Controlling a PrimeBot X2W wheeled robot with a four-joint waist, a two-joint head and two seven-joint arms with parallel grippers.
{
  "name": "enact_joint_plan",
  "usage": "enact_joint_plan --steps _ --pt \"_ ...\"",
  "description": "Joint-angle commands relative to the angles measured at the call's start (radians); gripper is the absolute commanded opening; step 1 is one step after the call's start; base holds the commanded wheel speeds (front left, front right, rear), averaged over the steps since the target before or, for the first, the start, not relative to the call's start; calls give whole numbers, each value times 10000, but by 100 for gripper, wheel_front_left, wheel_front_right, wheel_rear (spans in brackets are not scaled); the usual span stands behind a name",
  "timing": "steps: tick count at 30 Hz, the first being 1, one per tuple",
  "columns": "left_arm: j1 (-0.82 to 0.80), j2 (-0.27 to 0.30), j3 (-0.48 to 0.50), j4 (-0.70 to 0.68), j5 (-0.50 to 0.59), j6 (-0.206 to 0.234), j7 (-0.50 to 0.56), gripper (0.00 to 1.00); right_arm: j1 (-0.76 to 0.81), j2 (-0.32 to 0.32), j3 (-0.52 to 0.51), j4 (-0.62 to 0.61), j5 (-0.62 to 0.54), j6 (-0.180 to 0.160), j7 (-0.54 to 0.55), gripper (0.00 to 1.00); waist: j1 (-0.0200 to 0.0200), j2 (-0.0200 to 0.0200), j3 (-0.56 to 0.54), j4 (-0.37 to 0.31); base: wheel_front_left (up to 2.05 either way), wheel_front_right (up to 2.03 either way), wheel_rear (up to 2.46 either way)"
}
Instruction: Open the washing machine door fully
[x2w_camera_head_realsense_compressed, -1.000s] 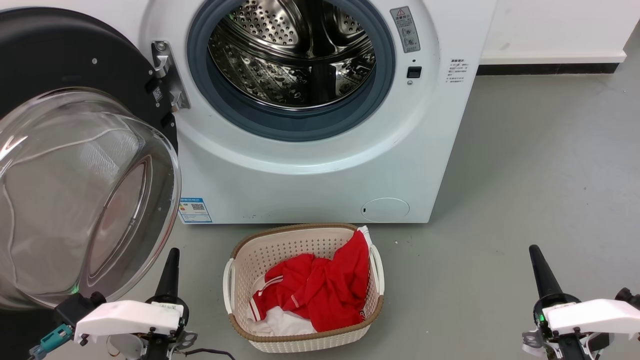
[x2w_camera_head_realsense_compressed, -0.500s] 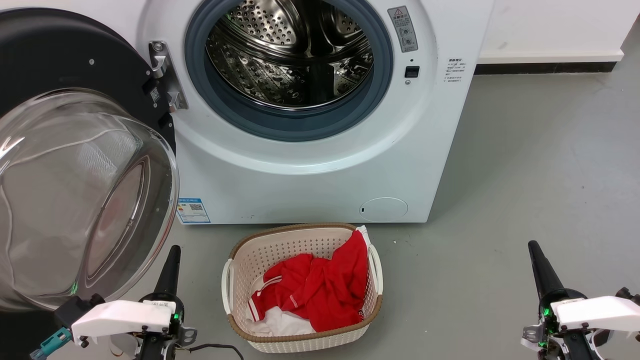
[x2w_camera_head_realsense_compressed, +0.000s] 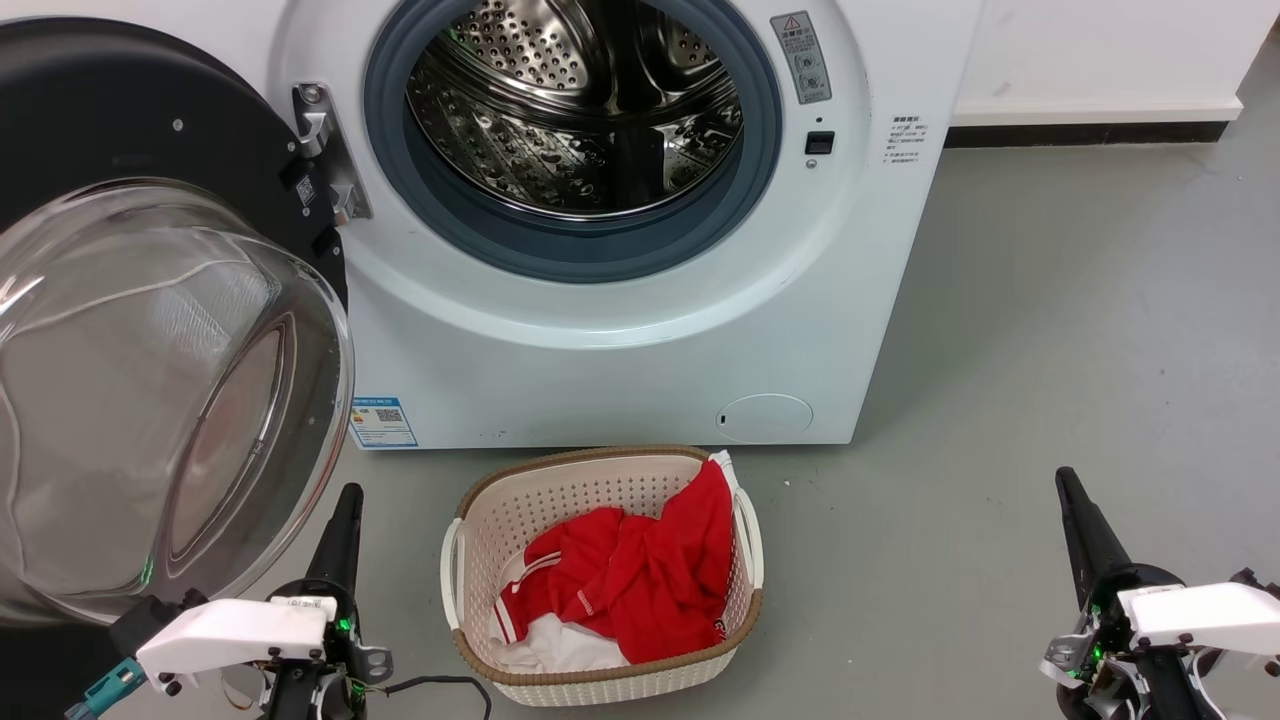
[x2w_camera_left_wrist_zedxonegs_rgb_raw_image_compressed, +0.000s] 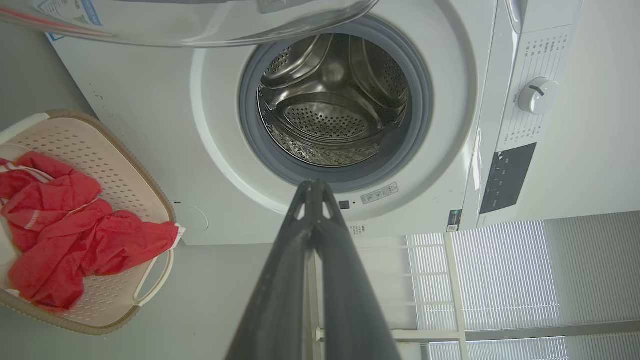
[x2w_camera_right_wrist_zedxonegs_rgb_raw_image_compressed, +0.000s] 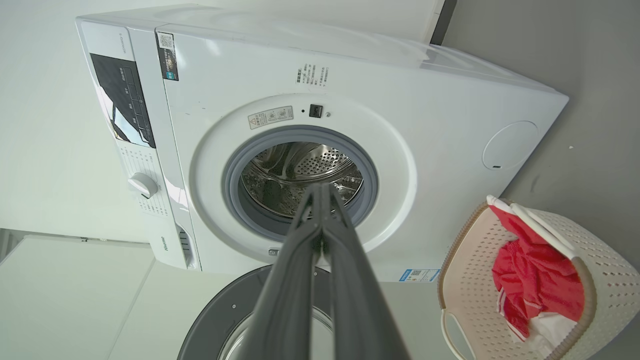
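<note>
The white washing machine (x2w_camera_head_realsense_compressed: 620, 370) stands ahead with its steel drum mouth (x2w_camera_head_realsense_compressed: 575, 120) uncovered. Its black round door (x2w_camera_head_realsense_compressed: 120, 110) is swung wide to the left on a metal hinge (x2w_camera_head_realsense_compressed: 325, 150), the clear glass bowl (x2w_camera_head_realsense_compressed: 150, 400) bulging toward me. My left gripper (x2w_camera_head_realsense_compressed: 345, 500) is shut and holds nothing, just below the bowl's lower rim, apart from it. My right gripper (x2w_camera_head_realsense_compressed: 1068, 485) is shut and holds nothing, over the floor at the lower right. In the wrist views, the left gripper (x2w_camera_left_wrist_zedxonegs_rgb_raw_image_compressed: 312, 186) and right gripper (x2w_camera_right_wrist_zedxonegs_rgb_raw_image_compressed: 320, 189) point toward the drum, fingers pressed together.
A beige laundry basket (x2w_camera_head_realsense_compressed: 480, 510) with red and white clothes (x2w_camera_head_realsense_compressed: 640, 580) sits on the grey floor in front of the machine, between my arms. A white wall with a dark skirting strip (x2w_camera_head_realsense_compressed: 1080, 132) runs behind at the right. Bare floor (x2w_camera_head_realsense_compressed: 1050, 330) lies right of the machine.
The whole head view has shifted slightly left, so the camera moved. Both grippers sit a little higher and stay shut. The door stands as before.
</note>
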Motion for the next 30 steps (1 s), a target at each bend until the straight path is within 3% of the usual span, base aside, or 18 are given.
enact_joint_plan --steps 1,23,30 --pt "-140 -14 35 -74 -281 -58 77 0 -184 -5 -29 -29 311 1 89 0 0 -1 1 -9 0 0 0" --pt "-150 -108 178 -111 -1767 -135 458 0 -328 -3 -80 5 1863 0 448 0 0 -1 9 -85 0 0 0" --pt "-144 -103 173 -109 -1725 -133 446 0 -314 -3 -79 5 1816 0 441 0 0 -1 9 -85 0 0 0"
